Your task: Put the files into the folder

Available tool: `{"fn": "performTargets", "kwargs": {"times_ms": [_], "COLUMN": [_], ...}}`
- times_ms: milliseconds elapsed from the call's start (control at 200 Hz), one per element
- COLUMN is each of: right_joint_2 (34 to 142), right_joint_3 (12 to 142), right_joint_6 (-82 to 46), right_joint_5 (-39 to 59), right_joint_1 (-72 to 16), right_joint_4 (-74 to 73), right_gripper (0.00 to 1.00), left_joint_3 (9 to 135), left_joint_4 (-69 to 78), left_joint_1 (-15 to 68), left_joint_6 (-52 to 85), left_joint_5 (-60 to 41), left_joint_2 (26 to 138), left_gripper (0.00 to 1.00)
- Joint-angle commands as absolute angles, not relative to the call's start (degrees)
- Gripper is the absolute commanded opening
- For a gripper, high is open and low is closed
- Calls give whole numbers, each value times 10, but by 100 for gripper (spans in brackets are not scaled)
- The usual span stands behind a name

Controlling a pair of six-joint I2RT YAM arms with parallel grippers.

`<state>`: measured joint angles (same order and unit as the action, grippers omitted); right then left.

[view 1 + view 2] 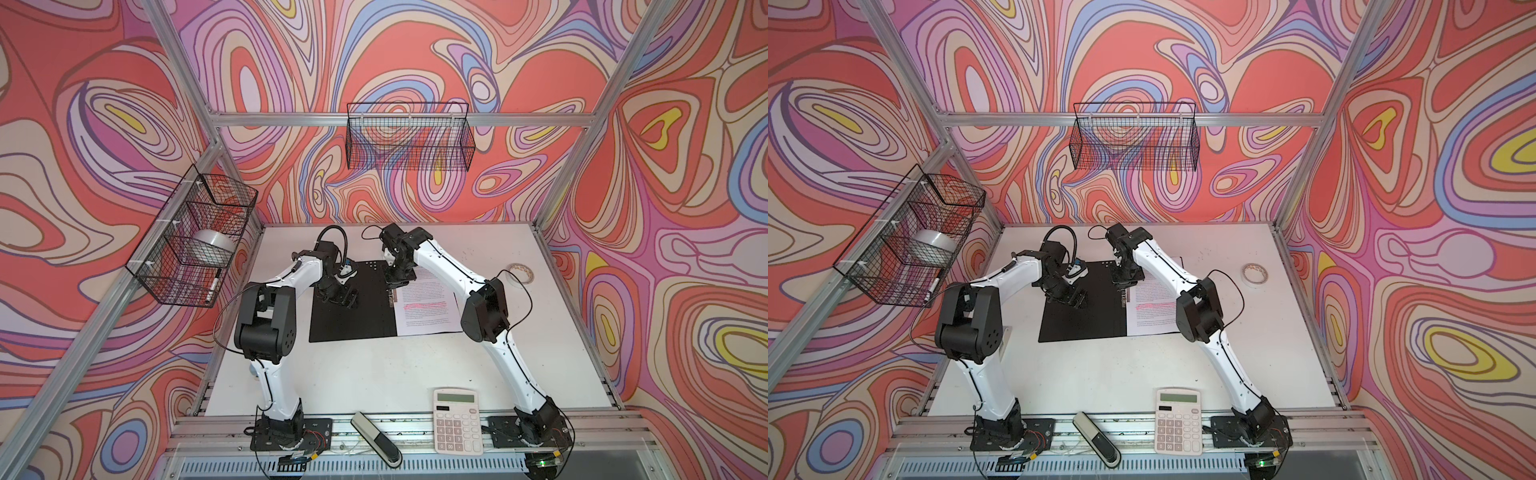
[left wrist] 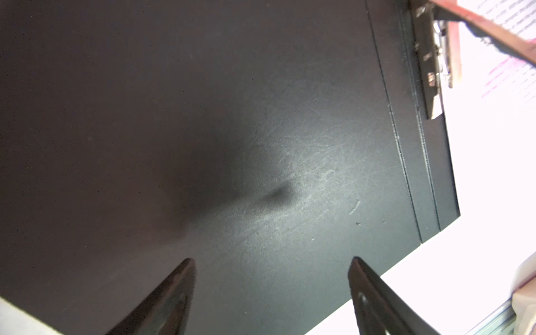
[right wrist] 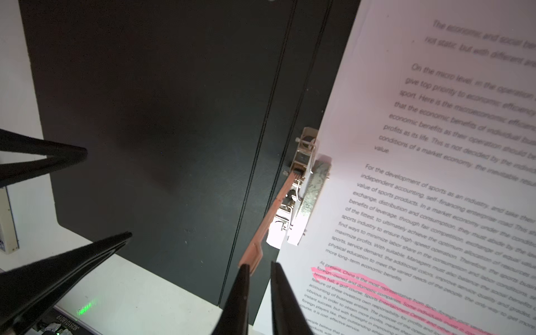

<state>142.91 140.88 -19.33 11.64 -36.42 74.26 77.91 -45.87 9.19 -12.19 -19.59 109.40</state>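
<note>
Right wrist view: right pincer (image 3: 259, 264) pinches the clip lever (image 3: 256, 249) of the folder (image 3: 159, 116), files (image 3: 435, 188) tucked under the clip; left pincer (image 2: 272, 260) wide, empty. Next, likely: press the lever flat.

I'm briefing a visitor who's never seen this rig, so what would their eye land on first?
Probably the swirling red, purple and blue walls all around the cell. Next, the folder lying open, black inside up, in the middle of the table, with the files on its right half, one passage highlighted pink. The right pincer appears to pinch the clip's reddish lever, while the left pincer hangs open over the bare left flap.
</note>
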Motion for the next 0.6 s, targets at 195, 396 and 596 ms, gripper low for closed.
{"fn": "performTargets", "kwargs": {"times_ms": [195, 396, 596], "right_joint_2": [1422, 1423, 1428], "right_joint_3": [1406, 1404, 1392], "right_joint_6": [-195, -200, -200], "right_joint_5": [141, 150, 140], "right_joint_1": [-362, -362, -362], "right_joint_4": [726, 722, 728], "right_gripper": [16, 16, 16], "left_joint_3": [788, 785, 784], "left_joint_4": [-475, -474, -474], "left_joint_1": [83, 82, 81], "left_joint_6": [-124, -124, -126], "left_joint_5": [-208, -211, -212], "left_joint_2": [1097, 1099, 1100], "left_gripper": [83, 83, 83]}}
